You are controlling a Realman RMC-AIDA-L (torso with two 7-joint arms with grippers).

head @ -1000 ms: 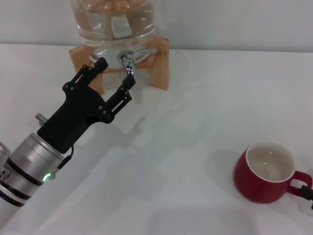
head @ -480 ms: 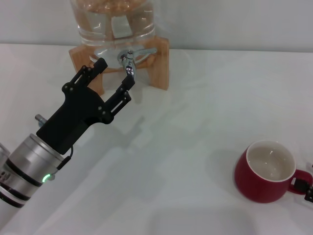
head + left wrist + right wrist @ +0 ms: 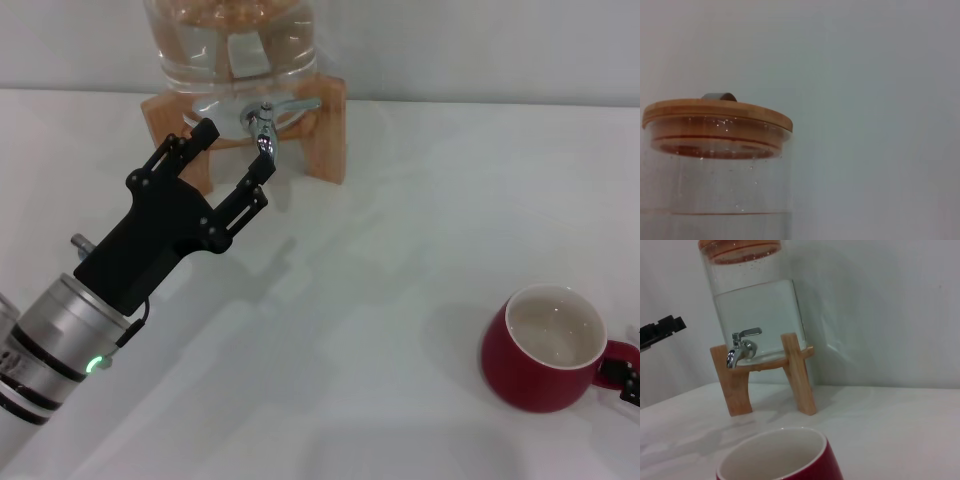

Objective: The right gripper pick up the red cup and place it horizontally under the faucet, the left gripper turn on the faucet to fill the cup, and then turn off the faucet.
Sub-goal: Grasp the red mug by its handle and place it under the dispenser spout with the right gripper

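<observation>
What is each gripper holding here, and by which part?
Left gripper: open by the faucet, holding nothing. Right gripper: at the cup handle; grip cannot be told.

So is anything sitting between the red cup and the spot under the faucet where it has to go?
Nothing visible on the table does. The red cup stands upright at the near right, and the white tabletop is bare up to the faucet. The left gripper, open, hovers right at the spout, so it crowds that spot. The right gripper is at the cup's handle.
</observation>
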